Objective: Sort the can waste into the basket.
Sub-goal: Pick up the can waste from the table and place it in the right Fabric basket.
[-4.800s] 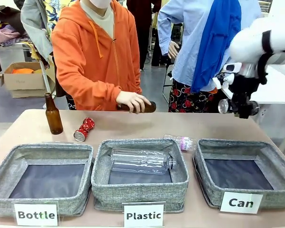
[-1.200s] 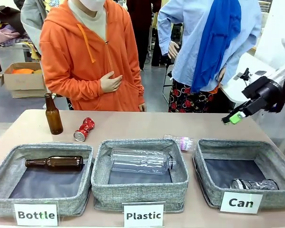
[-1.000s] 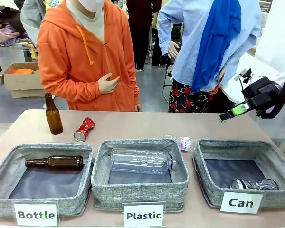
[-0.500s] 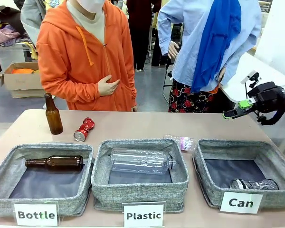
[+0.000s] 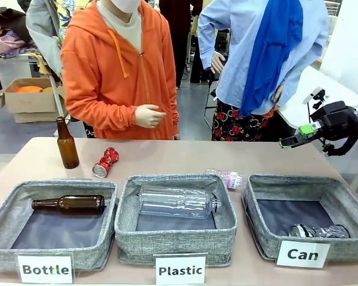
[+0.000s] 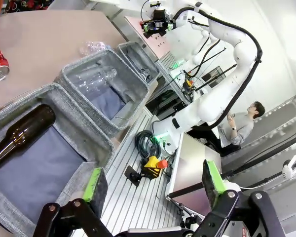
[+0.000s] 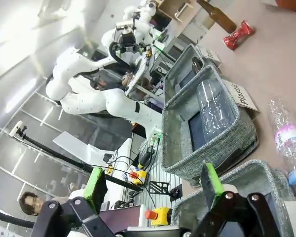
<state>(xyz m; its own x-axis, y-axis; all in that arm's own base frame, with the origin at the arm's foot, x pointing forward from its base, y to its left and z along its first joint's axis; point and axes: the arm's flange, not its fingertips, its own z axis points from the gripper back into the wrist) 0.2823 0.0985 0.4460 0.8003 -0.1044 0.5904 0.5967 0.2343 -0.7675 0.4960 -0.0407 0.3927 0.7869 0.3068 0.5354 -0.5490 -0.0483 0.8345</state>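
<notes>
left gripper (image 6: pixel 153 180) and right gripper (image 5: pixel 293 140): fingers apart, empty. I'd grab the red can (image 5: pixel 105 162) across its waist, looks crumpled-ish.

Pale brown tabletop (image 5: pixel 167 156) in a workshop with a grey floor (image 5: pixel 18 132); an open cardboard box (image 5: pixel 30 102) sits far left, a white table (image 5: pixel 313 80) and white wall panel (image 5: pixel 346 36) at right.

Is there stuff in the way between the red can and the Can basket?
Yes. The Plastic basket and a small crushed clear bottle sit between the red can and the Can basket. Carried high, it should probably clear them.
</notes>
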